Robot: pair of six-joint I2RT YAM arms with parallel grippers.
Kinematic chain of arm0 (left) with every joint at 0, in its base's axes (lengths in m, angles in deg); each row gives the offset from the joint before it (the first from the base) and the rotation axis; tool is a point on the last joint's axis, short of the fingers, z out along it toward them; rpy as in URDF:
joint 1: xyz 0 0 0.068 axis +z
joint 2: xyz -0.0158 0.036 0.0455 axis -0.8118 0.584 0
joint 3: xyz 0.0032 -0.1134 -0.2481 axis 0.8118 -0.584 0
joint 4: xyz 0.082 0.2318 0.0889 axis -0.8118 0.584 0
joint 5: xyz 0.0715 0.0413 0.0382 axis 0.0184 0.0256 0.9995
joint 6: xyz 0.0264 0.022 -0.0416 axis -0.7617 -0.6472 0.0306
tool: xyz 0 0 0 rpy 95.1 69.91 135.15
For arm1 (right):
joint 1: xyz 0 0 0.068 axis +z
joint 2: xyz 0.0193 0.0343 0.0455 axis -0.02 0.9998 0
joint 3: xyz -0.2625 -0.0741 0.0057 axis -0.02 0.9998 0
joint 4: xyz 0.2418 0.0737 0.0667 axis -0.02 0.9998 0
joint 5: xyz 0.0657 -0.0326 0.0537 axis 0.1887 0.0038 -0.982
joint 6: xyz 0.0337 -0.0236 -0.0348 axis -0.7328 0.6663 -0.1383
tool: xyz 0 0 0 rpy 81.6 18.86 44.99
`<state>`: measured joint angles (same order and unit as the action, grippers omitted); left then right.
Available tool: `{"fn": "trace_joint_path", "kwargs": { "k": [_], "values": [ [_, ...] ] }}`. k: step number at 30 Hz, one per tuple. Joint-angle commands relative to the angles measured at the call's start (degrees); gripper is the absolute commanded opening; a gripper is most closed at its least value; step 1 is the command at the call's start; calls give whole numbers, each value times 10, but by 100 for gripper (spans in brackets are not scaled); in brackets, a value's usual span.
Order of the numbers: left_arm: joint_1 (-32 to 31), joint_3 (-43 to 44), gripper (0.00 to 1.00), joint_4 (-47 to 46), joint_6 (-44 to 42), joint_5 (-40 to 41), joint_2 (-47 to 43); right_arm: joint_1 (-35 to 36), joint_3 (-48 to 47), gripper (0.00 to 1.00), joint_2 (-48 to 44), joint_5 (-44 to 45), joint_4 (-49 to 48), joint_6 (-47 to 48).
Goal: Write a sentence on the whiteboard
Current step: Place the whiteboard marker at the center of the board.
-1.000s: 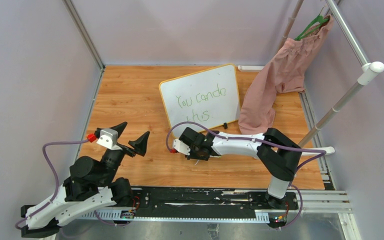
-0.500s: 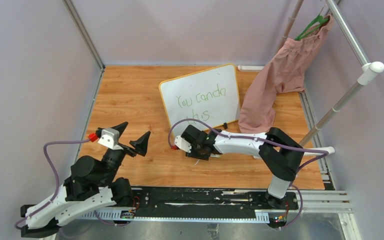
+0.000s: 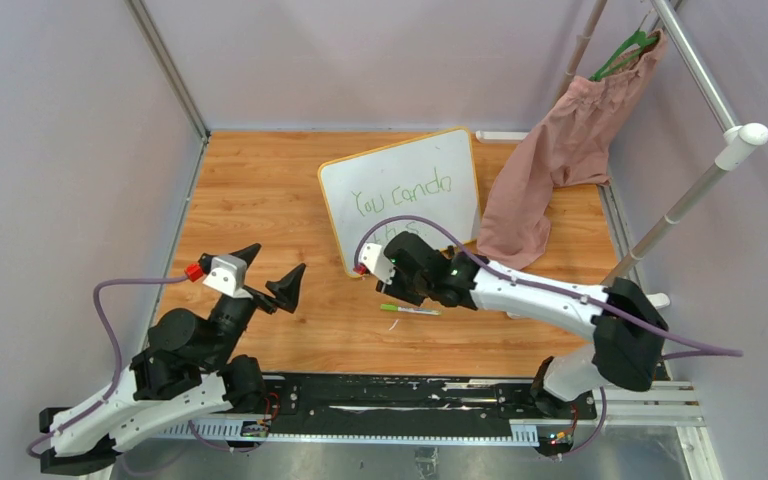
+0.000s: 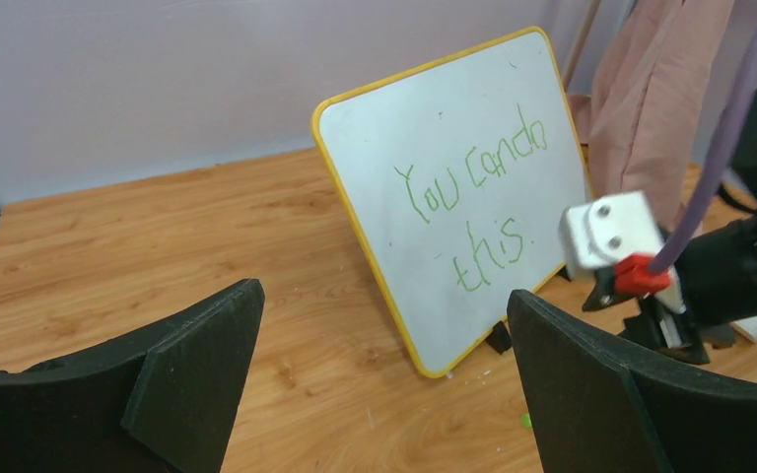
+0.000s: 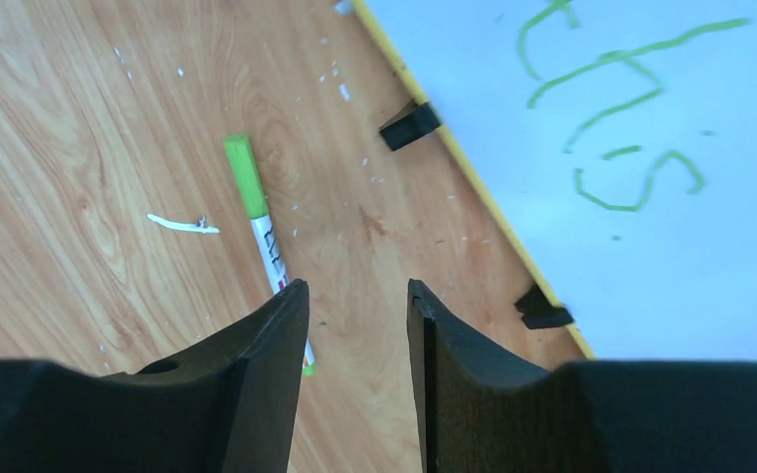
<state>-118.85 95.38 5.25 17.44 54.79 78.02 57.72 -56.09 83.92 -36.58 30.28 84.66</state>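
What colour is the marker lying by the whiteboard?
The marker is white with a bright green end, clearest in the right wrist view.

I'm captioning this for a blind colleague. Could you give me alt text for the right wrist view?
A green marker lies loose on the wooden table beside the open, empty right gripper. At right, the yellow-rimmed whiteboard shows green letters.

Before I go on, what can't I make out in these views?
Top view: the right arm mostly covers the lower word of the sentence on the whiteboard.
Right wrist view: the top edge cuts off the sentence's upper line; the right gripper hides part of the marker's middle, and its label print is too small to read.
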Motion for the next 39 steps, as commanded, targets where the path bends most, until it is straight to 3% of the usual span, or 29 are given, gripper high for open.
{"fn": "trace_joint_path", "kwargs": {
  "k": [1,9,13,17,19,21,24,28,30,33,35,39],
  "values": [
    [0,3,100,5,2,-4,11,-6,13,45,-77,26,-13,-35],
    [0,4,100,2,9,-3,27,-6,63,47,-255,101,-19,-123],
    [0,13,100,5,27,-3,48,-6,117,49,-334,229,-34,-231],
    [0,23,100,-4,108,30,55,-13,174,53,-400,350,-67,-357],
    [0,20,100,0,190,82,58,-36,177,59,-406,344,-59,-402],
    [0,19,100,46,358,144,71,-73,163,66,-393,315,-28,-465],
    [0,66,100,196,589,189,124,-141,131,68,-361,269,29,-543],
    [0,134,100,358,753,198,210,-204,118,68,-325,177,23,-529],
    [0,149,100,374,751,181,235,-216,111,67,-303,84,14,-458],
    [0,161,100,374,713,159,259,-216,105,67,-275,7,45,-427],
    [0,162,100,368,673,153,267,-212,123,65,-273,-30,55,-443],
    [-1,127,100,288,513,130,243,-195,196,61,-309,-53,41,-514]
  ]
}}
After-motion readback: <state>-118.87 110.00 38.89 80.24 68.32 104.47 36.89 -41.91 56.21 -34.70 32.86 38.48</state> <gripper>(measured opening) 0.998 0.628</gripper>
